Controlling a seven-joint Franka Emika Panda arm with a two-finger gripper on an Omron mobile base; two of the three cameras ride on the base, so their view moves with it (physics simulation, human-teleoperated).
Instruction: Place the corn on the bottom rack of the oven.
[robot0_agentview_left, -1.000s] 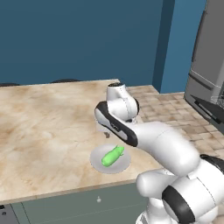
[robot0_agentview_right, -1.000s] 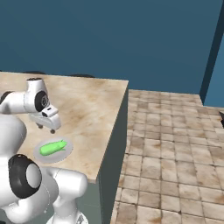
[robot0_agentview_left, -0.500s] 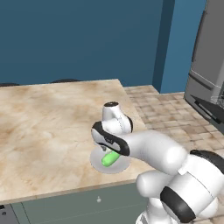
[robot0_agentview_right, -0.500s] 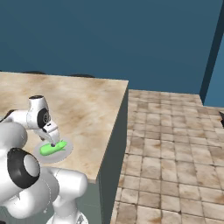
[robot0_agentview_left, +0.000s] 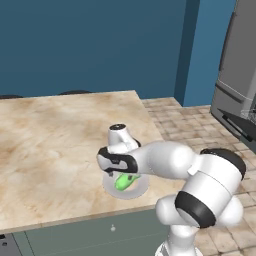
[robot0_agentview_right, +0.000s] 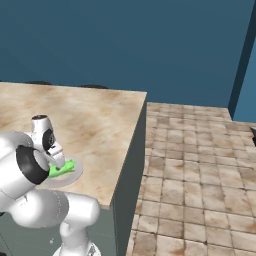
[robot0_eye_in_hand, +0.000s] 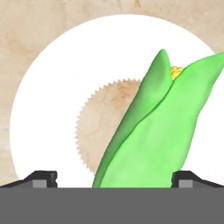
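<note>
The corn (robot0_agentview_left: 122, 182) is a bright green cob in its husk, lying on a small white plate (robot0_agentview_left: 142, 188) near the counter's front edge. My gripper (robot0_agentview_left: 121, 174) has come straight down over it. In the hand view the corn (robot0_eye_in_hand: 162, 131) runs up from between the two fingertips (robot0_eye_in_hand: 43, 177), which stand wide apart on either side of it, so my gripper (robot0_eye_in_hand: 116, 178) is open above the cob. From the right, the corn (robot0_agentview_right: 62, 169) pokes out beside the hand (robot0_agentview_right: 54, 156) on the plate (robot0_agentview_right: 74, 177). The oven's bottom rack is out of view.
The marble counter (robot0_agentview_left: 55, 135) stretches left and back from the plate; its right edge (robot0_agentview_right: 131, 145) drops to a tiled floor (robot0_agentview_right: 200, 165). A grey appliance (robot0_agentview_left: 235, 95) stands at the far right; I cannot tell if it is the oven.
The hand has dropped from above the counter down towards the plate, and its open fingers now hover above the corn. The corn and plate have not moved.
</note>
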